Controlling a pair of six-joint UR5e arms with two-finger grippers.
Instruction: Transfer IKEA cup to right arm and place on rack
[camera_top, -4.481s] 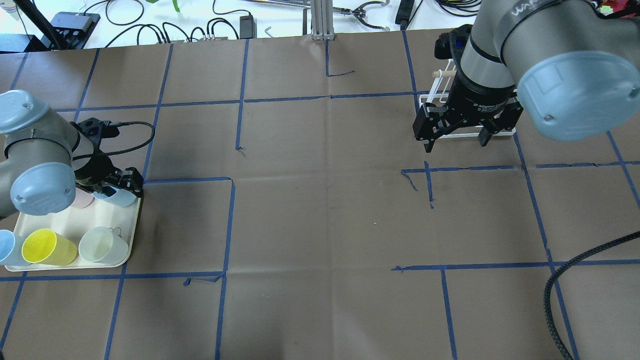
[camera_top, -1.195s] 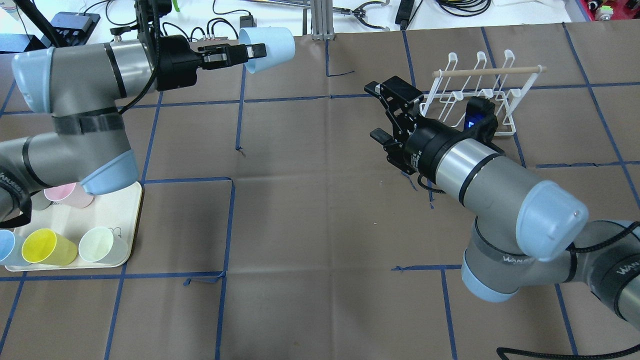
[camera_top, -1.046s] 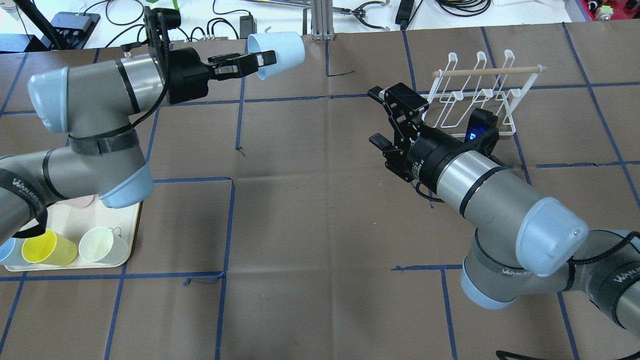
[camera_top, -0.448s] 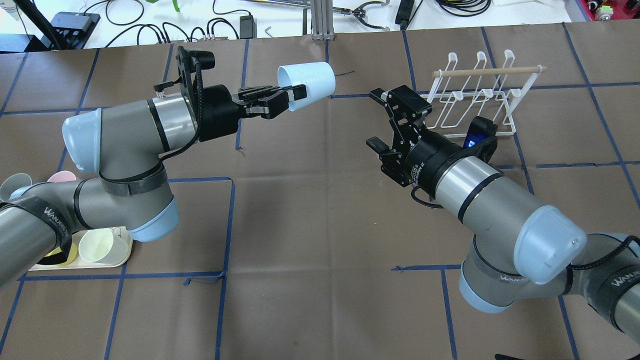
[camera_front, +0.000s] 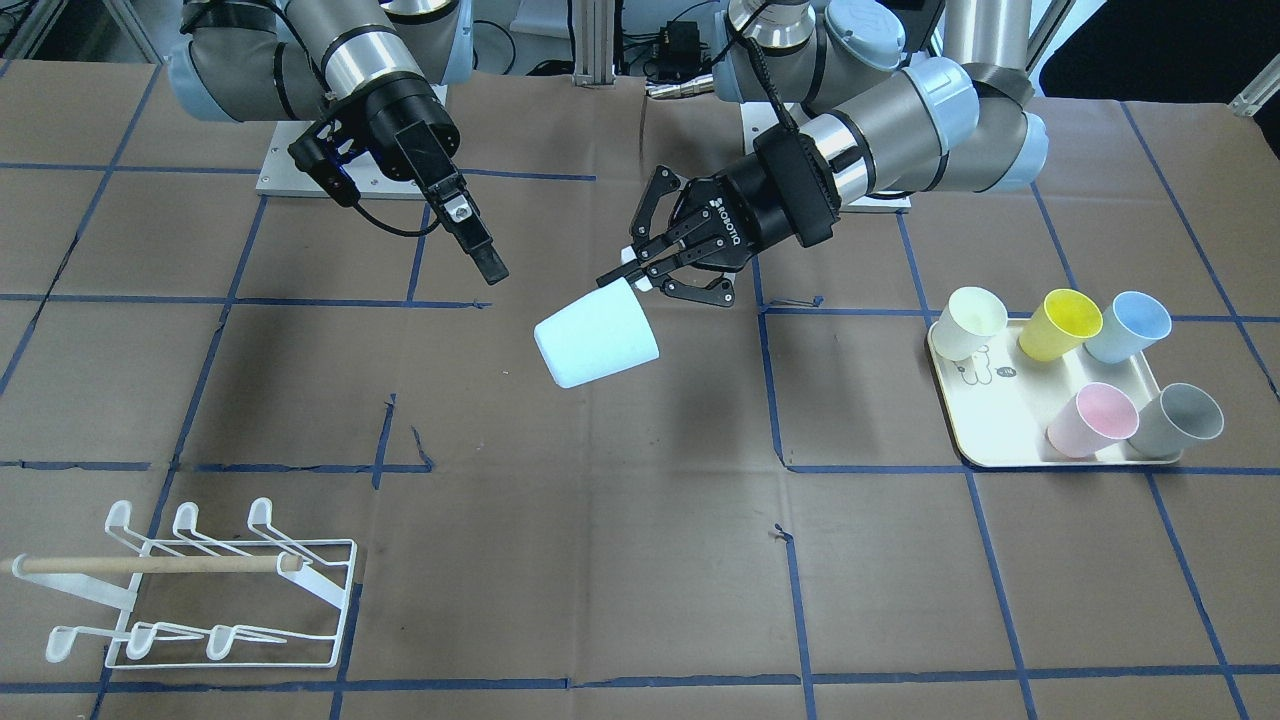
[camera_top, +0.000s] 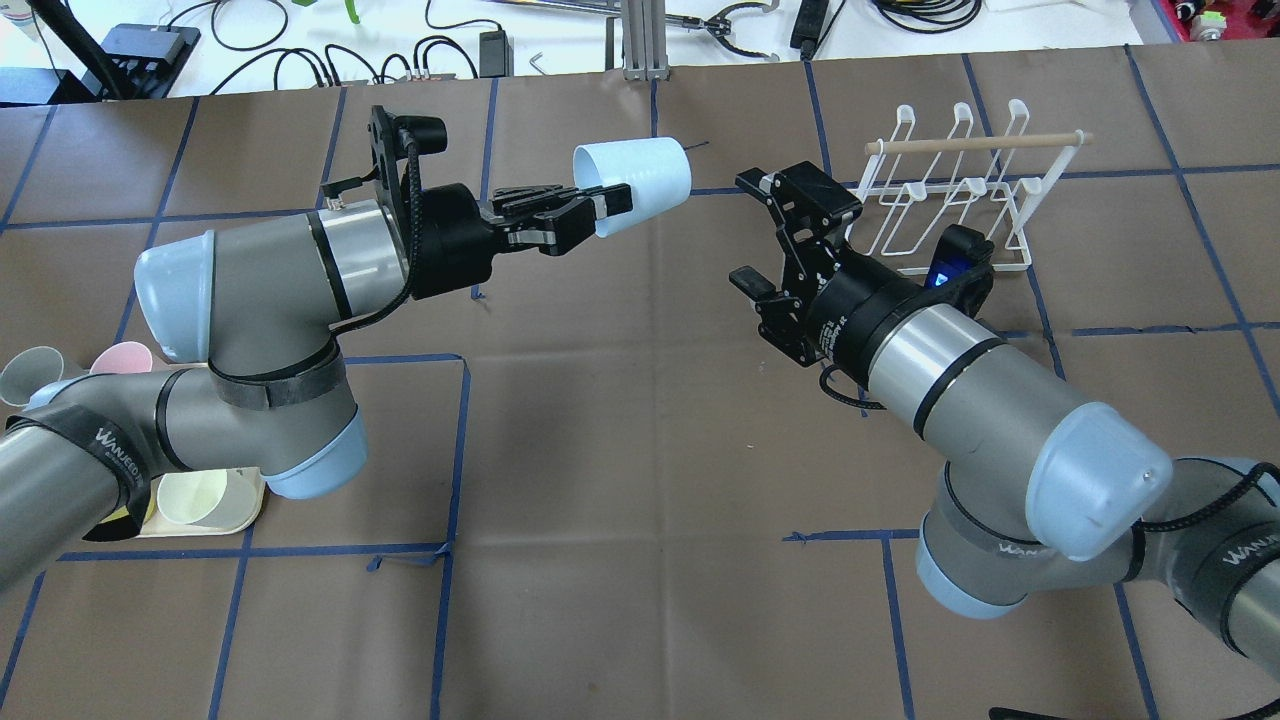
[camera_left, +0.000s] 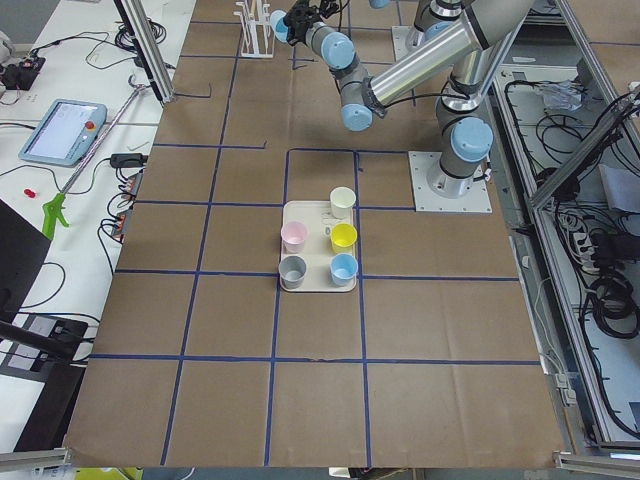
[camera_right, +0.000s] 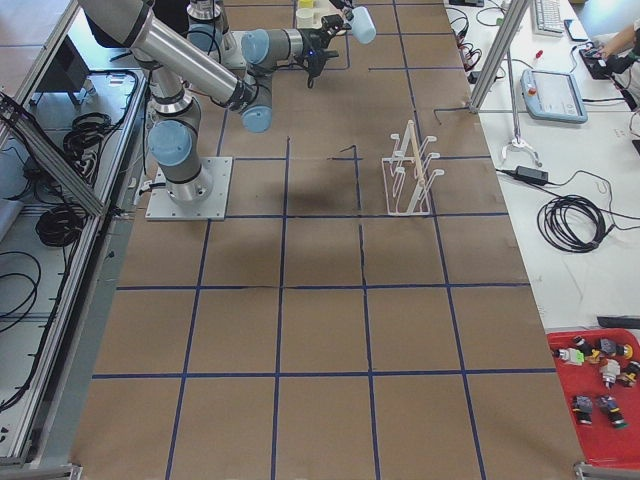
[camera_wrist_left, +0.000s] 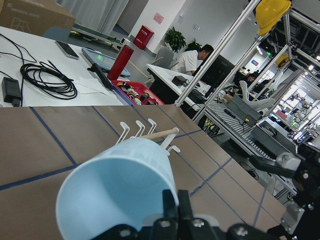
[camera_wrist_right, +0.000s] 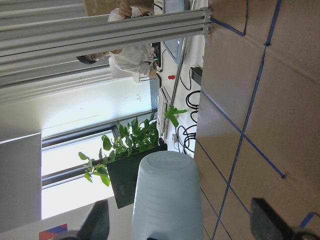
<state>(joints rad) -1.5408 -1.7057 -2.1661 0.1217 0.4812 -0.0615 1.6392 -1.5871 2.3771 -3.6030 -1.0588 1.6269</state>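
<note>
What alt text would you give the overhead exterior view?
The left gripper holds a pale blue cup sideways by its rim, base toward the open right gripper, which does not touch it. The white wire rack, holding no cup, stands just beyond the right gripper.

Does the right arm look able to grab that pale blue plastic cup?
Probably yes: the right arm's open black end effector faces the pale blue plastic cup, nothing between them.

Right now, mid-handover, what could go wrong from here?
The left gripper pinches the pale blue cup only at its rim, so a nudge from the open right gripper could tilt or dislodge it. Its tapered wall may also slip out of the right gripper if the left one releases early.
</note>
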